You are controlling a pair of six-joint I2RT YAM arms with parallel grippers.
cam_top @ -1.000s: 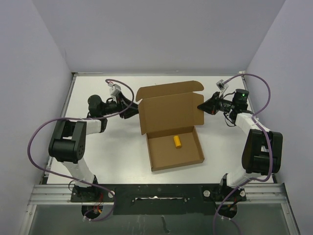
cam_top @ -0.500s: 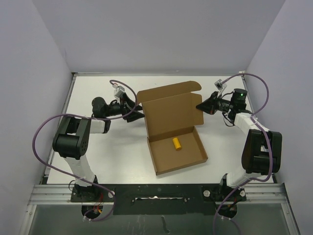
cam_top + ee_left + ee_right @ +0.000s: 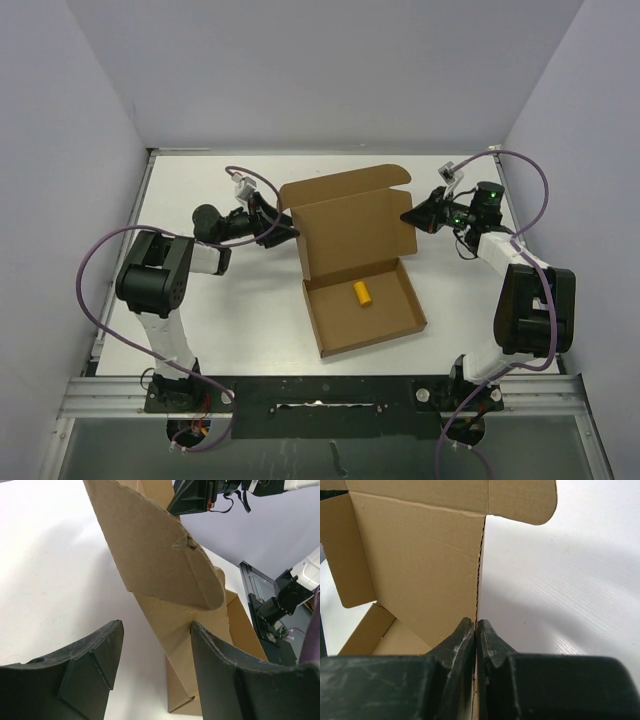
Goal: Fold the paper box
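Note:
The paper box [image 3: 352, 228] is a brown cardboard mailer. Its lid stands raised behind a shallow tray [image 3: 396, 322]. A small yellow cylinder [image 3: 362, 293] lies in the tray. My right gripper [image 3: 408, 217] is shut on the lid's right edge; in the right wrist view the fingers [image 3: 465, 635] pinch the cardboard [image 3: 420, 565] at its perforated fold. My left gripper [image 3: 284, 232] is open at the lid's left edge. In the left wrist view the rounded side flap [image 3: 155, 555] rises between and beyond the spread fingers [image 3: 90, 665], closer to the right one.
The white table [image 3: 220, 320] is walled by grey panels on three sides. Purple cables loop from both arms. The right gripper also shows at the top of the left wrist view [image 3: 192, 497]. A metal rail [image 3: 320, 395] runs along the near edge.
My left gripper has moved right, up to the lid's left edge. The box has shifted slightly right and turned a little. My right gripper keeps its hold.

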